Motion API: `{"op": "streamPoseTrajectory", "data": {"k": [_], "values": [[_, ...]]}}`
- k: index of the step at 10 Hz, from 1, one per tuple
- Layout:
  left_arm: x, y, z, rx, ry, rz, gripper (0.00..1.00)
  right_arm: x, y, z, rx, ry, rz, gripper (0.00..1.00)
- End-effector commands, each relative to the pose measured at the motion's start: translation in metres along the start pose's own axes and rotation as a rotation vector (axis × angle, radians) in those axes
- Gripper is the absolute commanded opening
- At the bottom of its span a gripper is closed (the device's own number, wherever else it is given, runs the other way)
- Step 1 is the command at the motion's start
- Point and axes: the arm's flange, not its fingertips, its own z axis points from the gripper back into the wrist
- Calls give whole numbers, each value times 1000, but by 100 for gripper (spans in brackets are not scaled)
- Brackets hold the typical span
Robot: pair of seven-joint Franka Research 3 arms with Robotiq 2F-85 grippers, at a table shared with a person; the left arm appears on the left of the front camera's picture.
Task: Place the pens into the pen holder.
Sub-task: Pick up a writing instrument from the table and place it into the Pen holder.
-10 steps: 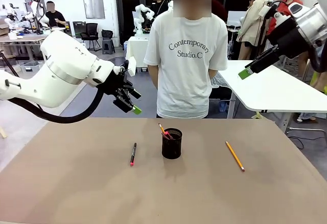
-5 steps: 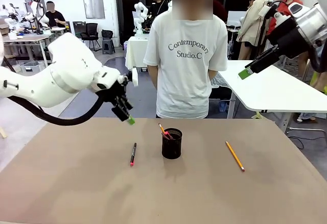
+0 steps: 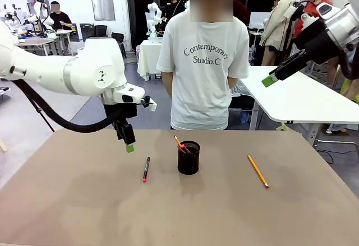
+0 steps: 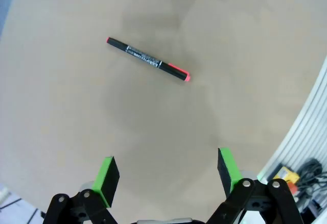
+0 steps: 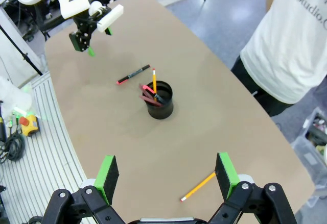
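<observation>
With the left tool (image 4: 168,180) wide and empty, best straddle the pen (image 4: 148,59), upper centre, mid-barrel, jaws across it.

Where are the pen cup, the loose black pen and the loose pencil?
Cup (image 3: 188,161): front view, on its mesh side.
Black pen (image 4: 144,57): left wrist view, mid-barrel.
Pencil (image 3: 258,171): front view, middle of its yellow shaft.

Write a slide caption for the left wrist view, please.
Open gripper above the table, facing a black pen with pink-red ends.
</observation>
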Motion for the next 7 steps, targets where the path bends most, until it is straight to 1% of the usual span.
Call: {"op": "streamPoseTrajectory", "data": {"k": [1,2,4,5,6,7], "values": [[12,4,0,6,-127,3,100,1,0,1,8,-10,3,100],[0,0,0,0,0,0,100,1,0,1,8,-10,3,100],[0,0,0,0,0,0,100,1,0,1,8,-10,3,100],[8,1,0,-7,-28,11,100,1,0,1,8,-10,3,100],[25,-5,2,-44,85,190,100,1,0,1,8,-10,3,100],[35,-5,-2,-56,170,323,100,1,0,1,8,-10,3,100]]}}
